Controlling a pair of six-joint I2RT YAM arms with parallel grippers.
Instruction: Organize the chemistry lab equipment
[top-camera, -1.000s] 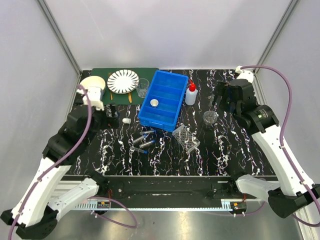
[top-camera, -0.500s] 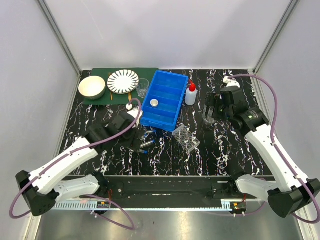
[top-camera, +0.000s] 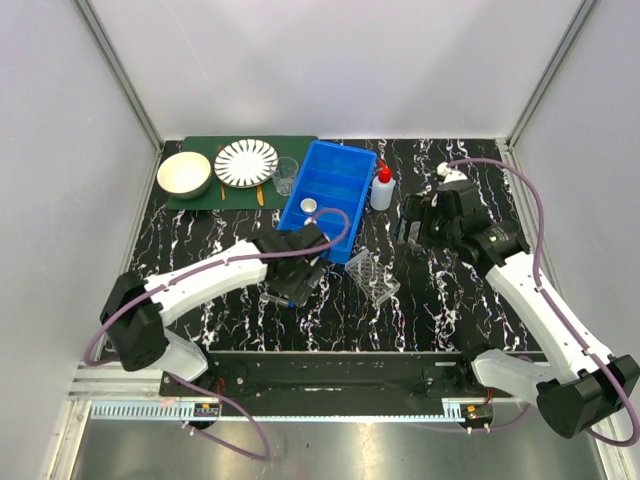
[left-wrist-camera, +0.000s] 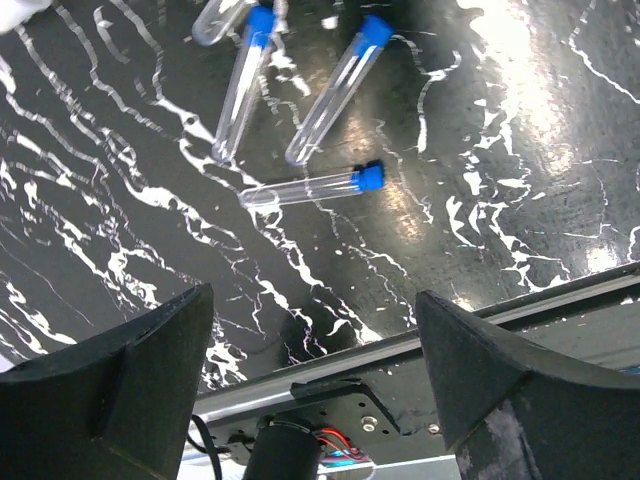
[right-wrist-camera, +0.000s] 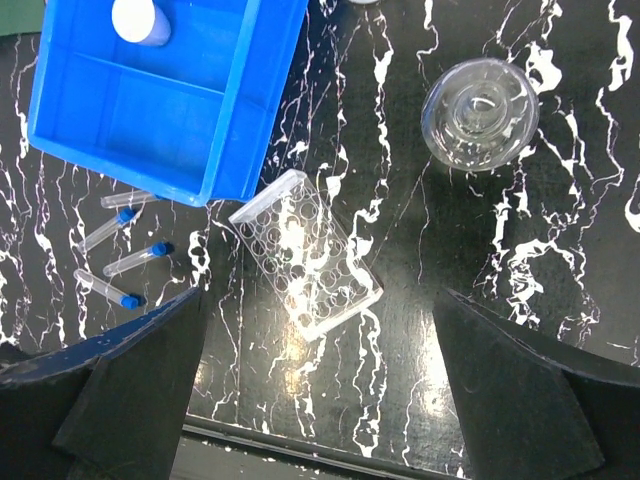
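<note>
the left arm has swung in from the far left edge, where a second ago it covered the cream bowl (top-camera: 184, 175); now the left gripper (top-camera: 289, 281) hangs over the blue-capped tubes (left-wrist-camera: 312, 187), which lie loose on the black marbled table (top-camera: 460, 310) just in front of the blue bin (top-camera: 338, 218). its jaws stand wide apart with nothing between them, the nearest tube lying flat on the table in the gap.

the right arm has come forward from the back right corner, and the right gripper (right-wrist-camera: 315, 390) now sits above the small clear beaker (right-wrist-camera: 480, 113), jaws spread wide and empty. the beaker stands upright on the table, apart from the clear tube rack (right-wrist-camera: 305, 265), which lies tilted beside the bin's front corner.

the things themselves have not shifted: the small round lid (top-camera: 309, 205) is in the bin and the squeeze bottle (top-camera: 381, 190) stands just right of it.
</note>
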